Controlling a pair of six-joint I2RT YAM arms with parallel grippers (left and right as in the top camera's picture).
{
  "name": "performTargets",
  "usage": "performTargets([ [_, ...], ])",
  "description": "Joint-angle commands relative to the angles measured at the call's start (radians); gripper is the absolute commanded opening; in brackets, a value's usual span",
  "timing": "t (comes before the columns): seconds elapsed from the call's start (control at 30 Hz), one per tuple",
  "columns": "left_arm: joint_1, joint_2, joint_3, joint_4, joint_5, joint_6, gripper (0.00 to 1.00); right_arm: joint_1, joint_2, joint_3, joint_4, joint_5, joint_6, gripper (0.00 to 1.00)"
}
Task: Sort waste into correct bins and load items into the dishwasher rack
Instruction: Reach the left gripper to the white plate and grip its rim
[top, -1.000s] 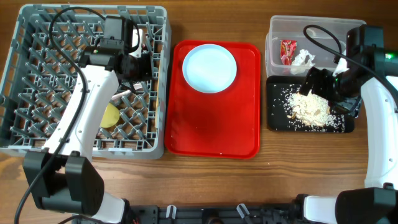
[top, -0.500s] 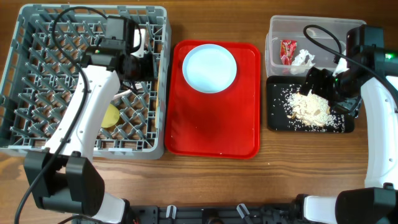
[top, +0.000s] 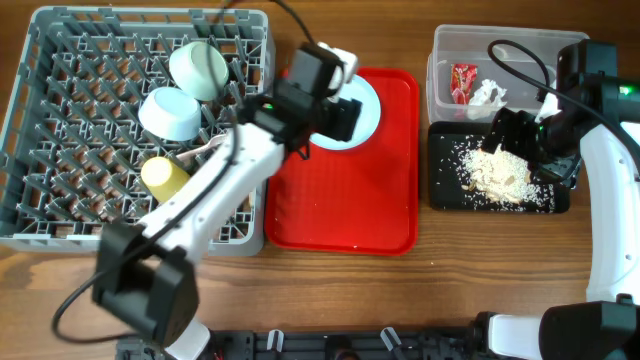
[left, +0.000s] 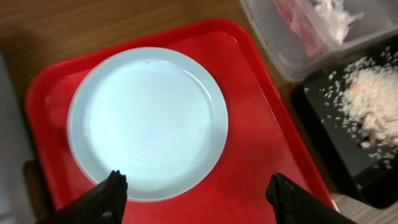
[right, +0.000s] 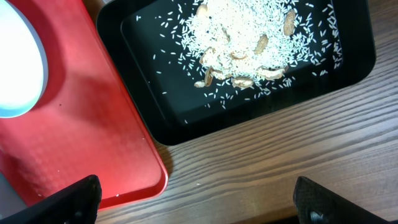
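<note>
Grey rack (top: 70, 120): two bowls (top: 200, 68) (top: 170, 112), one cup (top: 163, 175); red tray (top: 340, 210): one plate (left: 148, 121).

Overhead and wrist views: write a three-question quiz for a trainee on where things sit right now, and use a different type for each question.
1. True or false: the yellow cup sits in the dishwasher rack.
2. Pick one. The left gripper hovers over the white plate on the red serving tray. Its jaws are: A. wide open; B. shut with nothing between them; C. hidden from view.
3. Fill the blank: the red snack wrapper and the napkin lie in the ____.

Key: 1 true; 2 A; 3 clear tub.
</note>
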Motion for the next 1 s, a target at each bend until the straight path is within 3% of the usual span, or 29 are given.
performTargets([
  [0.0,-0.058,0.118,0.002,0.037,-0.031,0.074,0.72,0.001,-0.013,0.009,0.002,0.013,0.003,1.0],
  [0.2,-0.101,0.252,0.002,0.101,-0.146,0.135,0.72,0.001,-0.013,0.009,0.002,0.013,0.003,1.0],
  [0.53,-0.108,0.356,0.001,0.111,-0.169,0.135,0.64,0.001,-0.013,0.009,0.002,0.013,0.003,1.0],
  [0.73,-0.142,0.364,0.001,0.109,-0.169,0.135,0.47,0.001,-0.013,0.009,0.003,0.013,0.003,1.0],
  [0.87,-0.163,0.372,0.001,0.114,-0.181,0.135,0.44,0.001,-0.013,0.009,0.002,0.013,0.002,1.0],
  [0.97,-0.163,0.396,0.001,0.1,-0.242,0.135,0.35,0.001,-0.013,0.009,0.002,0.013,0.001,1.0],
])
